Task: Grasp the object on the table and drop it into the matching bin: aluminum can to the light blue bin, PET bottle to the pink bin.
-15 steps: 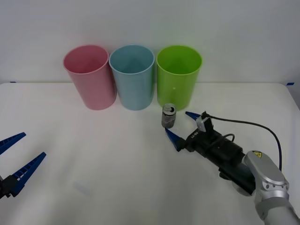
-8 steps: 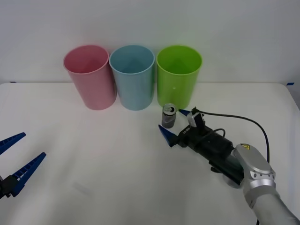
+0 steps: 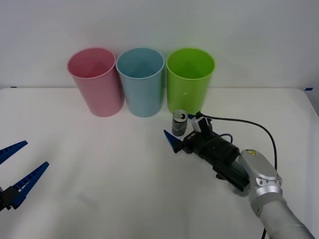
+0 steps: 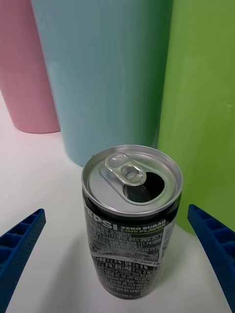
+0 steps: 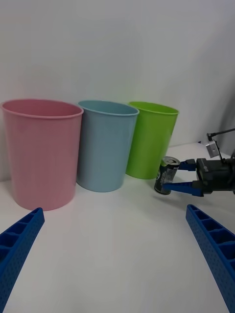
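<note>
The aluminum can (image 3: 179,123), dark with a silver pull-tab top, stands upright on the white table (image 3: 99,164) just in front of the gap between the light blue bin (image 3: 141,82) and the green bin. My right gripper (image 3: 177,124) is open, and its blue fingers (image 4: 19,244) stand on either side of the can (image 4: 131,220) without touching it. The pink bin (image 3: 95,82) stands left of the blue one. Above the table's left edge, my left gripper (image 3: 36,153) is open and holds nothing. Its wrist view shows the can (image 5: 166,182) between the right arm's fingers.
A lime green bin (image 3: 189,79) stands right of the blue bin, close behind the can and the far right finger. The three bins touch in a row at the back. A black cable (image 3: 249,124) loops over the right wrist. Bare tabletop lies in front.
My right gripper has slid forward and to the left, so the can now stands between its open fingers. The can, the bins and the left arm have not moved.
</note>
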You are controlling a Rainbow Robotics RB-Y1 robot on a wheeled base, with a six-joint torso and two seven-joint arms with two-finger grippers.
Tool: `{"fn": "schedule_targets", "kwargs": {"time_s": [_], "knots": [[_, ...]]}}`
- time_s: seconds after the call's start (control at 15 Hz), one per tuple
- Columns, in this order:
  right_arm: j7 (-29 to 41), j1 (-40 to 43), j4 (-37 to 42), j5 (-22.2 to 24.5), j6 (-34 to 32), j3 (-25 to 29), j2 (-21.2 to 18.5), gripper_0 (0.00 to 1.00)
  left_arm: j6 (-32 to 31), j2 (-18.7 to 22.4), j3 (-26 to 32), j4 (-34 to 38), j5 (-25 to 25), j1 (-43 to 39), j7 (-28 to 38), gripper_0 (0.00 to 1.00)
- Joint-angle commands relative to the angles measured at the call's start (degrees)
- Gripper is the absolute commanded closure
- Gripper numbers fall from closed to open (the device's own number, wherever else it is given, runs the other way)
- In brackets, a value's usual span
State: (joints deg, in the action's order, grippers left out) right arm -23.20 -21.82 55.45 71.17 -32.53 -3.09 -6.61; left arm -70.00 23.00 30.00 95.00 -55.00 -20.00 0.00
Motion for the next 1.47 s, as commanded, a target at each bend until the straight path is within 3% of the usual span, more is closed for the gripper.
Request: {"fn": "schedule_targets", "kwargs": {"time_s": [0.07,0.4,0.47,0.53,0.6,1.47], "knots": [[-0.09,0.02,0.0,0.02,0.54,-0.16,0.01,0.0,0.0,0.0,0.0,0.0,0.0,0.0,0.0,0.0],[-0.35,0.02,0.0,0.02,0.81,-0.25,0.01,0.0,0.0,0.0,0.0,0.0,0.0,0.0,0.0,0.0],[-0.26,0.02,0.0,0.02,0.81,-0.25,0.01,0.14,0.0,0.0,0.0,0.0,0.0,0.0,0.0,0.0],[-0.26,0.02,0.0,0.02,0.81,-0.25,0.01,0.87,0.0,0.0,0.0,0.0,0.0,0.0,0.0,0.0],[-0.26,0.02,0.0,-0.24,0.98,-0.25,0.01,1.0,0.0,0.0,0.0,0.0,0.0,0.0,0.0,0.0],[-0.09,0.11,0.0,-1.04,-0.78,-0.25,-0.25,1.0,0.0,0.0,0.0,0.0,0.0,0.0,0.0,0.0]]}}
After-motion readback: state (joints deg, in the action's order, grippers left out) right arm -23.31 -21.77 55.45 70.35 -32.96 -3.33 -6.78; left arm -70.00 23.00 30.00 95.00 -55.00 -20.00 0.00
